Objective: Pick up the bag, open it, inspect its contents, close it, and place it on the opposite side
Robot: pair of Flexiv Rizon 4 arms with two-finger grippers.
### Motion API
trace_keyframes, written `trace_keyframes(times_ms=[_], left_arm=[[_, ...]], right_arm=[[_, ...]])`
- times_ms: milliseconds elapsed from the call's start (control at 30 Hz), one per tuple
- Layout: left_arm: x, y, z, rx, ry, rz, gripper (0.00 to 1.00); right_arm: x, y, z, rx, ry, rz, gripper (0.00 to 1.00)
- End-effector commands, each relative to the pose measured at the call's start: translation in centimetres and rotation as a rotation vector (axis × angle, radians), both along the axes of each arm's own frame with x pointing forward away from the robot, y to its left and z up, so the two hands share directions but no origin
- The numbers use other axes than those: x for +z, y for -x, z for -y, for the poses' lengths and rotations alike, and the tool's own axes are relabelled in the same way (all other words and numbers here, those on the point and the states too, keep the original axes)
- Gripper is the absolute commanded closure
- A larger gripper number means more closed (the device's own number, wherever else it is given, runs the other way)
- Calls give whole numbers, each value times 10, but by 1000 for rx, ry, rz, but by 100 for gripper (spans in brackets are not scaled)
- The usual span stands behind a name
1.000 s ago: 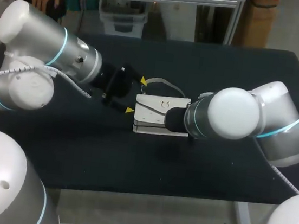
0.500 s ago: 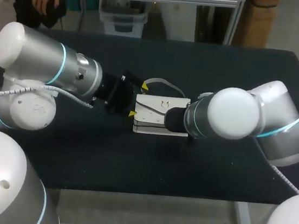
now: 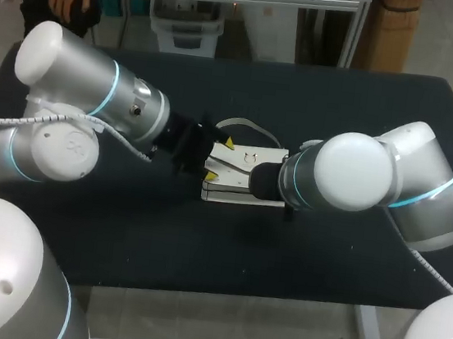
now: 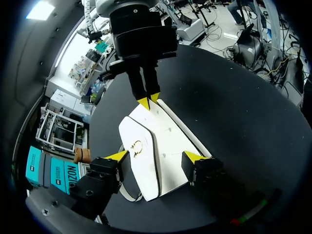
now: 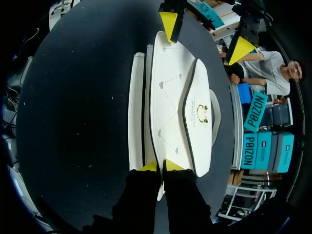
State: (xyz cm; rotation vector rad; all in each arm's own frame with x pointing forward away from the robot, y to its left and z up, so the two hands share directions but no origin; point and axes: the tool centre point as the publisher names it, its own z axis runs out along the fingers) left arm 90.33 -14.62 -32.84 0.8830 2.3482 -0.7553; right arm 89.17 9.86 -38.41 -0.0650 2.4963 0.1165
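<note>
A white flap bag (image 3: 240, 161) with a small metal clasp lies flat mid-table; its grey strap (image 3: 245, 125) loops out behind it. My left gripper (image 3: 218, 158) is at the bag's left end. In the left wrist view its fingers (image 4: 155, 157) are open and straddle that end of the bag (image 4: 156, 151), close to both sides. My right gripper (image 5: 161, 166) is shut, pinching the thin edge of the bag's (image 5: 170, 102) right end. In the head view my right wrist hides that gripper. The flap is closed.
The black table (image 3: 317, 106) has free room left and right of the bag and toward its front edge (image 3: 219, 294). My two arms crowd the middle from both sides. Nothing else lies on the table.
My left gripper has moved right, up to the bag's left end, and its fingers have narrowed around it. The right arm and the bag have stayed still.
</note>
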Motion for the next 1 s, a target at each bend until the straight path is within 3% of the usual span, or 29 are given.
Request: trace_keyframes(times_ms=[33, 67, 400, 667, 900, 1000], left_arm=[[-14, -12, 14, 5, -5, 11, 27], [-16, -13, 16, -3, 2, 5, 33], [-30, -17, 31, 20, -39, 91, 50], [-39, -23, 32, 34, -25, 196, 51], [-39, -31, 30, 86, -46, 264, 66], [-41, -35, 30, 96, -60, 278, 68]], right_arm=[[-3, 1, 0, 1, -3, 5, 100], [-3, 1, 0, 1, -3, 5, 100], [-3, 1, 0, 1, -3, 5, 100], [-3, 1, 0, 1, -3, 5, 100], [-3, 1, 0, 1, -3, 5, 100], [-3, 1, 0, 1, -3, 5, 100]])
